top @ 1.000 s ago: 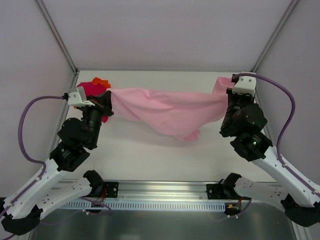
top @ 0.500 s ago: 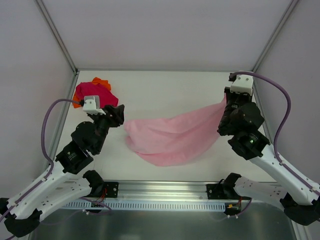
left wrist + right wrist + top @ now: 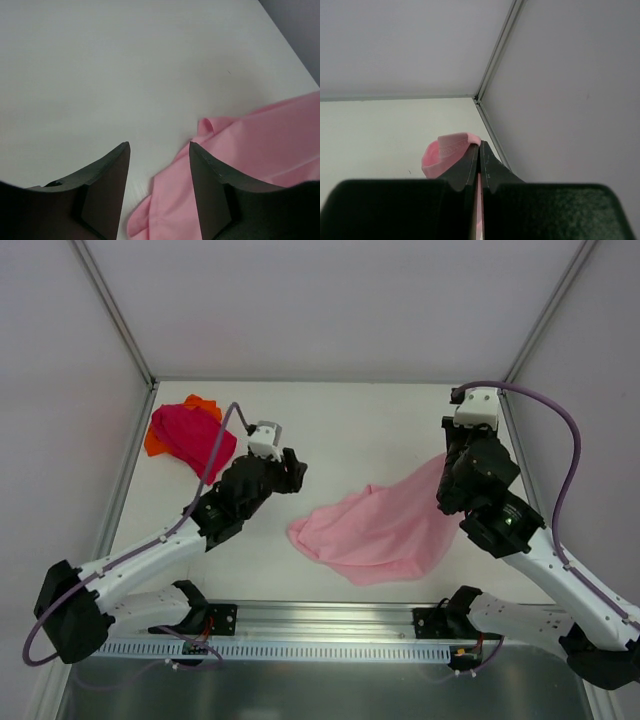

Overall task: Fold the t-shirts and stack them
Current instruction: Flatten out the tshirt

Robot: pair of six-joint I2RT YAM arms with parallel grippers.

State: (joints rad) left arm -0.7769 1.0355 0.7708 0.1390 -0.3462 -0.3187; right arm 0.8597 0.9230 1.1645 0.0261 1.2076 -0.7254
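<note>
My right jaws clench one edge of the light pink t-shirt [image 3: 375, 530] draped onto the worktop [image 3: 350, 420], while my left jaws hang released and empty beside it.

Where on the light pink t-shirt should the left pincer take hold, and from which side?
Probably the bunched free end of the light pink t-shirt, nearest the open left pincer, coming down from above on the left arm's side. The right pincer pins the opposite corner, so this end lies slack on the table.

Open tabletop [image 3: 360, 430] between far-left magenta t-shirt [image 3: 192, 435] and near-right light pink t-shirt [image 3: 375, 532]
</note>
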